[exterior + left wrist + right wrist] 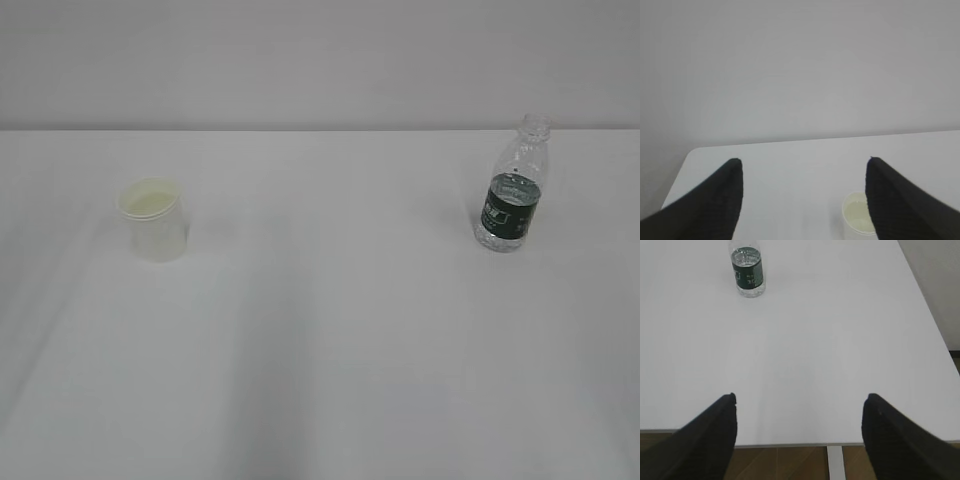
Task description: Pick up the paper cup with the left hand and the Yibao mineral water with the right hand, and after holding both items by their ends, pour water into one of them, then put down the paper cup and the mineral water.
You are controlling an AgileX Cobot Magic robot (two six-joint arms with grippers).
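The paper cup (154,219) stands upright on the left of the white table (330,330), with liquid in it. In the left wrist view the paper cup (856,214) shows low down, partly hidden behind the right finger. My left gripper (804,165) is open and empty, well above the table. The Yibao mineral water (513,186) stands upright at the right, uncapped, with water low in it. In the right wrist view the Yibao mineral water (747,271) is far ahead at top left. My right gripper (799,399) is open and empty over the table's near edge. Neither arm appears in the exterior view.
The table's near edge (790,445) and a brown wooden floor (785,464) lie below the right gripper. A grey wall (320,60) rises behind the table. The table's far left corner (692,150) shows in the left wrist view.
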